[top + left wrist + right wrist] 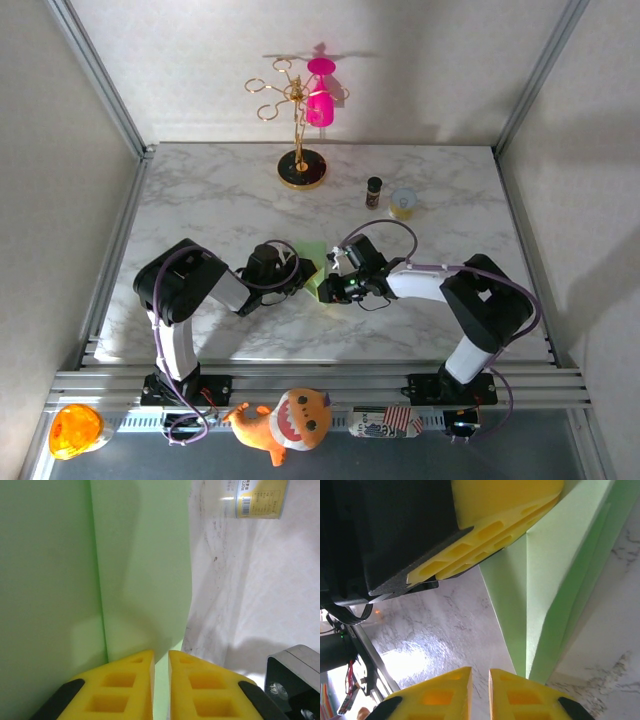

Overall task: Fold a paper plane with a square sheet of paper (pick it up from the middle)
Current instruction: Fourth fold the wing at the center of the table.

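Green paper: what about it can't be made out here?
Top external: the paper outline, mostly covered by left gripper and right gripper.
Left wrist: its far edges, cut by the frame.
Right wrist: its upper end, behind the left gripper's fingers.

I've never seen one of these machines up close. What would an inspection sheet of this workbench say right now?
Surface: white marble-look table, no spills seen.
Job's things: green paper, partly folded with creases, at the middle between both hands.
Clutter: gold stand holding a pink cup, dark bottle and yellow-white cup at the back; orange object, plush toy and can on the front ledge.
Hands: left hand nearly closed at the paper's edge; right hand nearly closed beside the paper, nothing seen between its fingers.
Cables: thin cables loop along both arms.
Surroundings: white walls, metal frame rails.
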Tool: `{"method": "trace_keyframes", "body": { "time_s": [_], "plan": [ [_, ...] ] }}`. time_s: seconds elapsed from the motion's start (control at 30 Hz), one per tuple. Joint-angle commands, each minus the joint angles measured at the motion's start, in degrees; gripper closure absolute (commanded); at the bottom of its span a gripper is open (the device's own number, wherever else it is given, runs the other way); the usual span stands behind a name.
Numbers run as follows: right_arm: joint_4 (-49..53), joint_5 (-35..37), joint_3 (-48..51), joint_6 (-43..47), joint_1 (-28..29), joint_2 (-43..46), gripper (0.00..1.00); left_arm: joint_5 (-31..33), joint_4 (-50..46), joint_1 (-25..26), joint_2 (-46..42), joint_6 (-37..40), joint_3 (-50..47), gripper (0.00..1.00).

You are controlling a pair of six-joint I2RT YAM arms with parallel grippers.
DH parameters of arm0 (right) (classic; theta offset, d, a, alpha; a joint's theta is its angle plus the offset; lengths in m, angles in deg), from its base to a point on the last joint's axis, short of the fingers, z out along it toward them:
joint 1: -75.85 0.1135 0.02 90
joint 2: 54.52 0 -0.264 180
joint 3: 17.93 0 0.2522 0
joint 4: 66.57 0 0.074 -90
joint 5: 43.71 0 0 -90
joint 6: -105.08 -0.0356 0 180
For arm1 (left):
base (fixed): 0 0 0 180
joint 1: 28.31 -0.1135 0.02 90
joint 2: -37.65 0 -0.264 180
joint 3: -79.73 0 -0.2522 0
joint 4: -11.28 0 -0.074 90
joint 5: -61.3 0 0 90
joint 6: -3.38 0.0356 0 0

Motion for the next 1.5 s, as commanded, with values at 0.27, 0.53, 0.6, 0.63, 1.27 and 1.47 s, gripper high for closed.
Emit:
{"method": "trace_keyframes", "body": {
  "time_s": [0.27,0.53,0.6,0.63,1.27,1.47],
  "plan": [
    [2.6,3.6,-1.8,1.2,0.6,-2.2,0.82,4.6,-14.7,-0.3,1.9,0.4,0.9,0.82],
    [4.3,5.9,-2.0,1.3,0.6,-2.0,0.82,4.8,-17.2,-0.2,2.6,0.8,1.5,0.81],
    [4.5,6.2,-2.1,1.4,0.5,-1.8,0.82,4.6,-17.3,-0.2,2.7,1.0,1.6,0.81],
    [4.6,6.4,-2.1,1.3,0.6,-1.8,0.82,4.7,-17.5,-0.2,2.8,1.0,1.6,0.81],
    [5.9,8.2,-1.9,1.4,0.6,-1.9,0.82,4.8,-18.9,-0.2,3.1,1.9,2.0,0.80],
    [6.6,8.9,-1.3,1.0,0.3,-2.7,0.82,4.2,-18.9,-0.2,2.8,2.0,2.3,0.80]
  ]
}}
